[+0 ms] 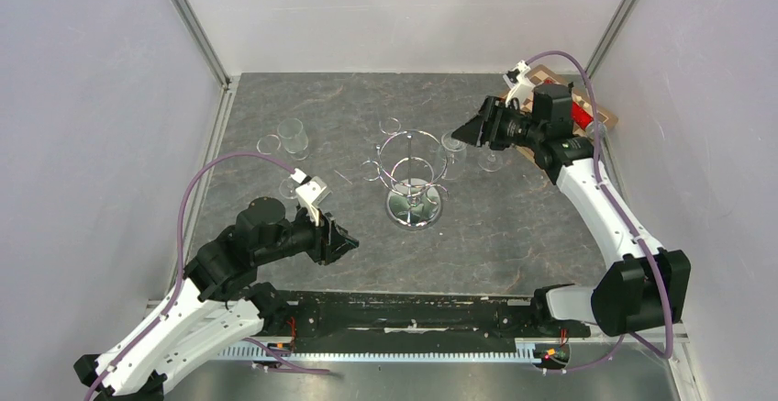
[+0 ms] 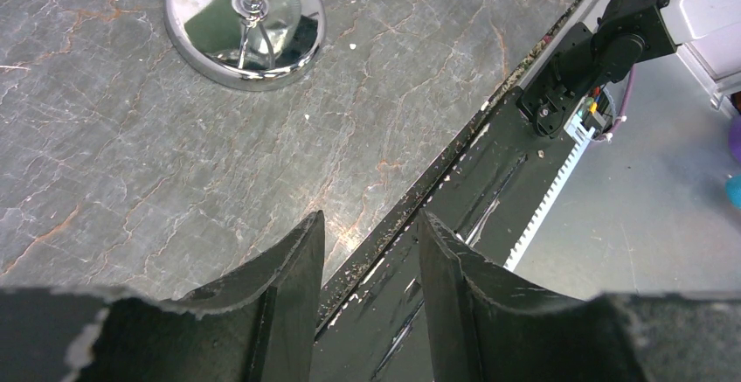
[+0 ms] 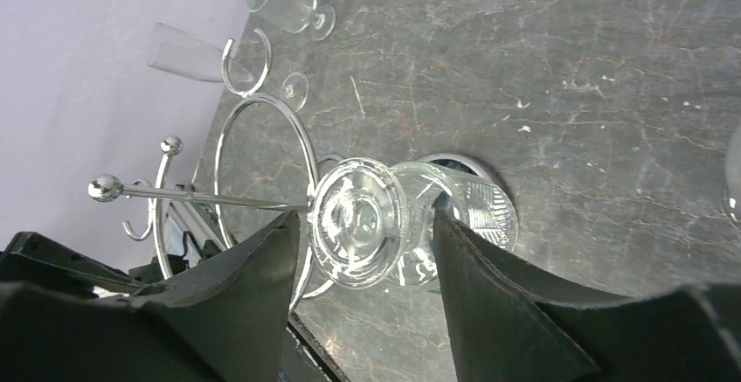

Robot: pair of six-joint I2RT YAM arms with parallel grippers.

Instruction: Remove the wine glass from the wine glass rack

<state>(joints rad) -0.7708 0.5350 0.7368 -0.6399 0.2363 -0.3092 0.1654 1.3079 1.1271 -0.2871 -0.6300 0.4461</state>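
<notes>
At 6 o'clock in the overhead view, the black mounting rail (image 1: 413,314) carries both arm bases along the near edge of the grey, stone-patterned counter (image 1: 514,227). The right arm rises from 4 o'clock and bends in toward the middle. Its right claw (image 1: 461,133) is levelled at the wine glass rack (image 1: 414,208), which stands at the counter's centre on a round mirrored base. That claw is partly open. In its wrist view the wine glass (image 3: 358,223) hangs from the rack's top ring on the 2 o'clock side. The glass's round foot shows between the two fingers with a slim gap on either side, so nothing is gripped. The left claw (image 1: 351,240) hovers at the rack's 8 o'clock, high over the counter near its front edge. It is also partly open and empty. A spare glass (image 1: 293,137) stands at the rack's 10 o'clock, well apart from it.
</notes>
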